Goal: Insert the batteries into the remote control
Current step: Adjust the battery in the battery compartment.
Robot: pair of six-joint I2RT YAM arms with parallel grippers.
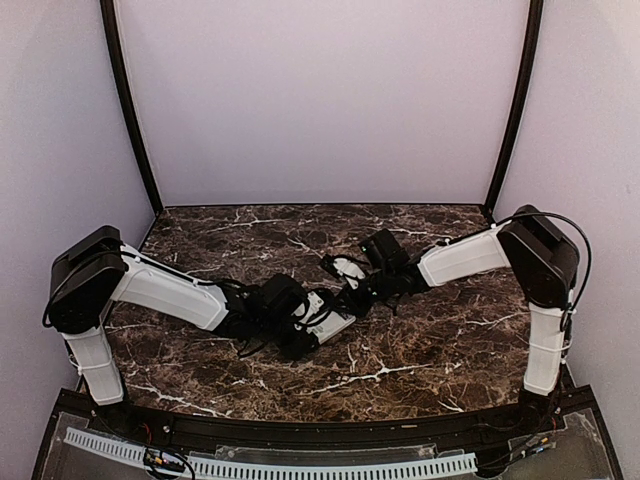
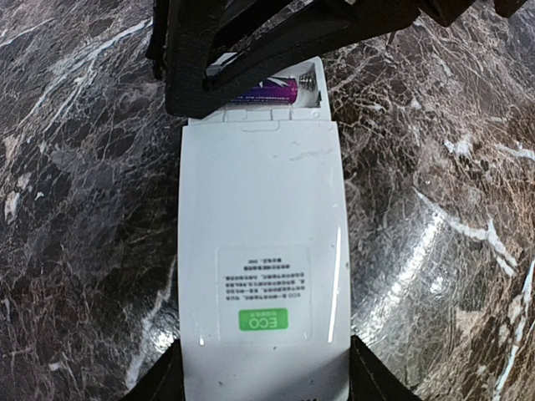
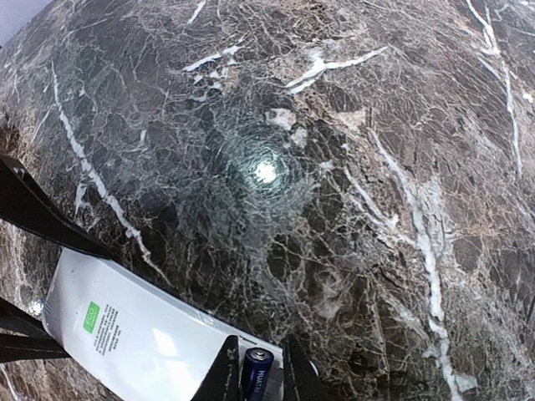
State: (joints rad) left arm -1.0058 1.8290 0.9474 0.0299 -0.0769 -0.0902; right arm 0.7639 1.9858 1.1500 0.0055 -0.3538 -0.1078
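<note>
Wearing white shells (image 1: 165, 290) between boxy black joints (image 1: 85, 275), trailing thin black cables (image 1: 586, 248), ending in black right gripper (image 3: 259, 342).

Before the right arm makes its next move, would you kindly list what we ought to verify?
1. Remote control lies back up on the marble table: ok.
2. Left end effector clamps the remote's long sides: ok.
3. Battery compartment uncovered: ok.
4. Purple battery is in the compartment; fully seated: cannot tell, since the right end effector hides most of it.
5. Right end effector's fingers flank the battery; gripping it or free: cannot tell.
6. Battery polarity against the spring: cannot tell.
</note>
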